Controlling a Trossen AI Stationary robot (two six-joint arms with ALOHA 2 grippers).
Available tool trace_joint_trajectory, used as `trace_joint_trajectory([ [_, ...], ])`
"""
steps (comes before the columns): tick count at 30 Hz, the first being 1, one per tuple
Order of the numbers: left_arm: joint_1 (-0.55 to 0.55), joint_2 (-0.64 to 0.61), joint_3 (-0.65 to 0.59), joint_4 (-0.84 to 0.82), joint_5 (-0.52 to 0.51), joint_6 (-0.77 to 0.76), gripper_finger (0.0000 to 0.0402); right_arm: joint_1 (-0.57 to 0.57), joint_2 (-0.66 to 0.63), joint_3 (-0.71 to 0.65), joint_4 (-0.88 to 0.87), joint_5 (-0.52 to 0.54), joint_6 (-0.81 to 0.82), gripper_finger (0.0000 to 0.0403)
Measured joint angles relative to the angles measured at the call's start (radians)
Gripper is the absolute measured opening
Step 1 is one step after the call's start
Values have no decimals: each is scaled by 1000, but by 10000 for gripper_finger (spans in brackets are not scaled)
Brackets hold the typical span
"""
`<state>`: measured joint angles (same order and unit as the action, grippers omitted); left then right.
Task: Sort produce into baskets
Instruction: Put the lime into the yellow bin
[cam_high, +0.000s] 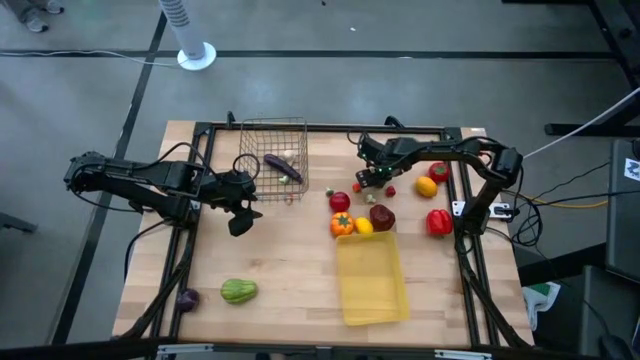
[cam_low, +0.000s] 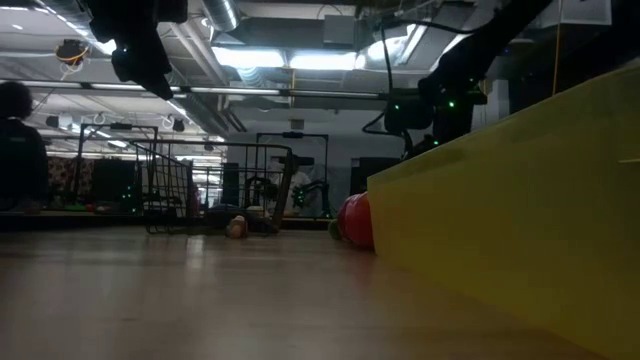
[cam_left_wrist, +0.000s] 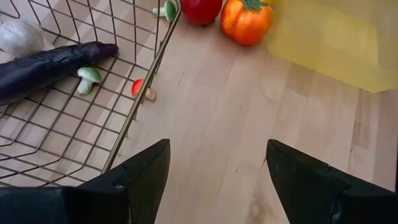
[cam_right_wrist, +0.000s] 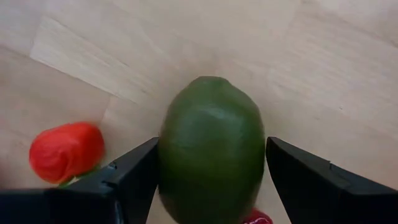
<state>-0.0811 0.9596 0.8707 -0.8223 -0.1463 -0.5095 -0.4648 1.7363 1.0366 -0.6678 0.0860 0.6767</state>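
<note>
My right gripper (cam_high: 372, 178) stands just right of the table's middle, toward the back, shut on a green lime (cam_right_wrist: 211, 146). A small red piece (cam_right_wrist: 65, 152) lies on the table beside the lime. My left gripper (cam_high: 240, 215) is open and empty above the bare table, just off the near left corner of the wire basket (cam_high: 272, 150). The basket holds a purple eggplant (cam_left_wrist: 50, 65), a whitish garlic (cam_left_wrist: 22, 34) and a small green mushroom (cam_left_wrist: 89, 78). The yellow tray (cam_high: 370, 280) lies near the front, empty. My right gripper pinches the lime between its two fingers, one on each of its rounded sides (cam_right_wrist: 166, 155). The fingers come from above, pointing down at the table. Whether the lime is clear of the table cannot be told.
A red apple (cam_high: 340, 201), an orange pepper (cam_high: 342, 224), a yellow piece (cam_high: 364, 226) and a dark red piece (cam_high: 381, 216) lie by the tray's far end. A red pepper (cam_high: 438, 222) lies at the right. A green squash (cam_high: 238, 291) and a purple piece (cam_high: 188, 298) lie near front left.
</note>
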Motion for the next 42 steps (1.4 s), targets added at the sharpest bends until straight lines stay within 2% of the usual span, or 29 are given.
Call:
trace_joint_trajectory([
  [3,0,0,0,0,0,-5,263,0,0,-1,-1,0,-12,269],
  [11,0,0,0,2,-18,-10,263,1,0,9,-12,-22,-114,191],
  [18,0,0,0,4,-23,-16,263,2,-8,105,-98,-88,-235,194],
  [24,0,0,0,15,-37,-17,262,55,-81,187,-163,-131,-299,196],
  [32,0,0,0,89,-74,14,262,275,-192,215,-169,-203,-314,197],
  [40,0,5,2,138,-76,11,262,592,-180,214,-155,-203,-314,198],
  [42,0,15,2,139,-76,11,262,663,-169,212,-152,-174,-313,198],
])
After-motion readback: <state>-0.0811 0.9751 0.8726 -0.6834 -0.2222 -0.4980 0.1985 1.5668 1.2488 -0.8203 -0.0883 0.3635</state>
